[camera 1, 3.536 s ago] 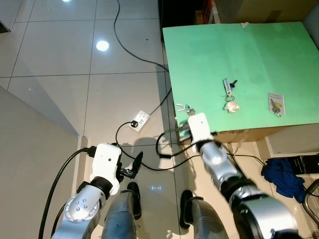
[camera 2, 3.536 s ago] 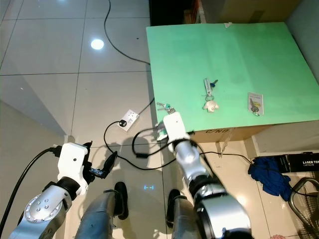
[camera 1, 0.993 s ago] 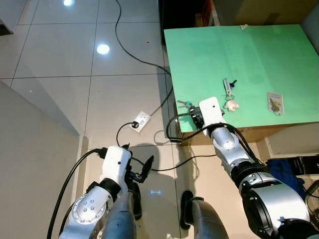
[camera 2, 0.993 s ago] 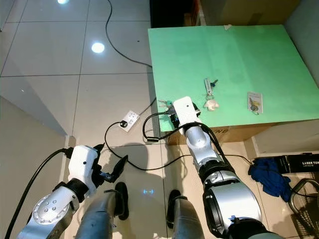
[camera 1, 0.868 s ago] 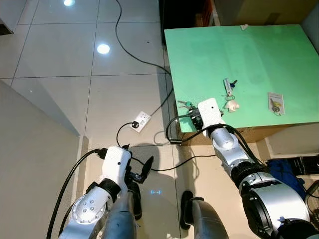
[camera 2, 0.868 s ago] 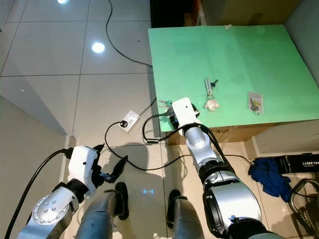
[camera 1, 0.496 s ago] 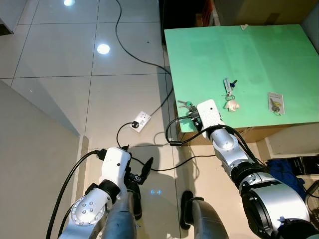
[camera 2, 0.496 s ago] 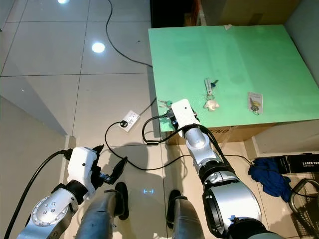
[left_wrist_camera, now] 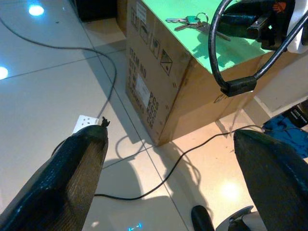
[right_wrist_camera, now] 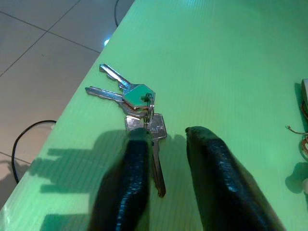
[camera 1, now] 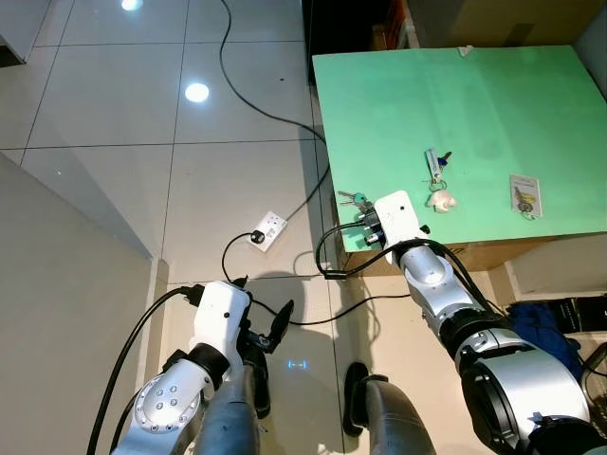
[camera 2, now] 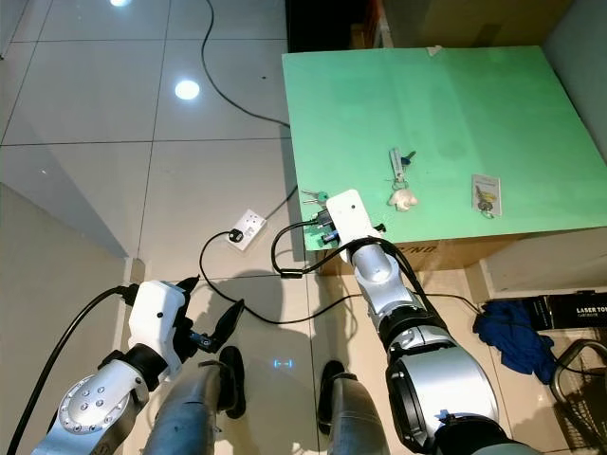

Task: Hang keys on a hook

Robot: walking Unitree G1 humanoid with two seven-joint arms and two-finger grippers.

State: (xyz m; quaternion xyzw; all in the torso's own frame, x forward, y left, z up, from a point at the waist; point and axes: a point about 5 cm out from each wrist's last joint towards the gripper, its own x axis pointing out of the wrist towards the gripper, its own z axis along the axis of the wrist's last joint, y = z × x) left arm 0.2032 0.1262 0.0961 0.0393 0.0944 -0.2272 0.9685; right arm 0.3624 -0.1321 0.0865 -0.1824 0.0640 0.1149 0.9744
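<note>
Right gripper (right_wrist_camera: pixel 166 139) has edged closer; fingers apart astride the keys (right_wrist_camera: pixel 137 103), seemingly not yet gripping.

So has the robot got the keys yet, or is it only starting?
Only starting. The right gripper has reached the green-headed keys near the green table edge, its fingers open astride one key, not gripping. The left gripper hangs open over the floor. Grabbing, lifting and hanging remain; I can't see a hook.
</note>
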